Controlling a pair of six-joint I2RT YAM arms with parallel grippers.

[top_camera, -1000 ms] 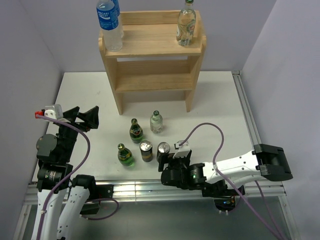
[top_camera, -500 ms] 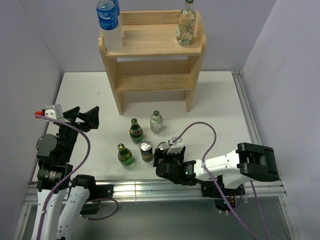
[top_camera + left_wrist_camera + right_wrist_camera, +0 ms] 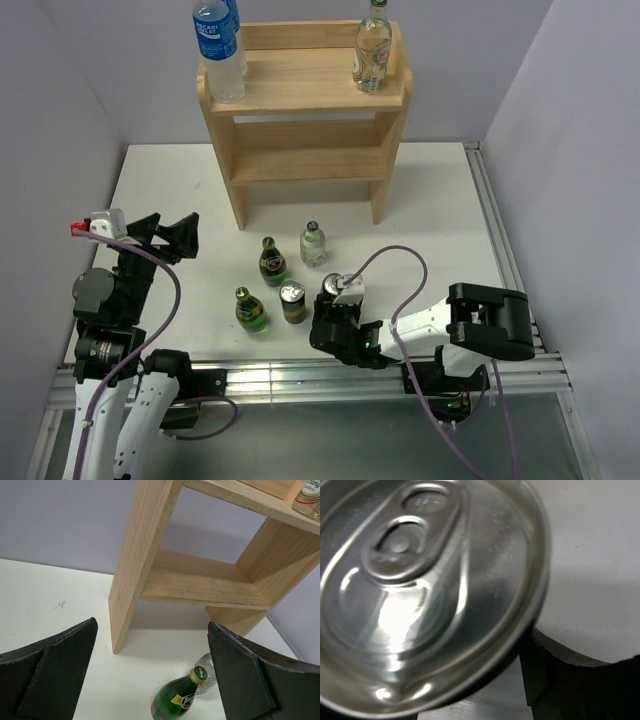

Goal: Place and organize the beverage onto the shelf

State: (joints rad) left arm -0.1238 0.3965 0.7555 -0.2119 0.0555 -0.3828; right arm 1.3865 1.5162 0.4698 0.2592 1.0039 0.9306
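The wooden shelf [image 3: 300,95] stands at the back of the table, with one clear glass bottle [image 3: 372,50] on its top tier. On the table in front stand two green bottles [image 3: 271,263] [image 3: 251,311], a clear bottle [image 3: 313,243] and a dark can [image 3: 292,301]. My right gripper [image 3: 335,308] is low at the second can [image 3: 331,285] and shut on it. That can's silver lid [image 3: 420,590] fills the right wrist view, with one dark finger [image 3: 540,675] beside it. My left gripper [image 3: 165,232] hangs open at the left, empty; its view shows a green bottle [image 3: 182,700].
A tall plastic water bottle [image 3: 220,50] with a blue label stands on the shelf's top left. Purple-grey walls close in on both sides. The shelf's lower tier [image 3: 195,580] holds nothing. A metal rail [image 3: 500,250] runs along the table's right edge.
My right arm slid left and forward to the right-hand can, and its jaws went from wide open to shut around it. The left arm and the other drinks stayed put.
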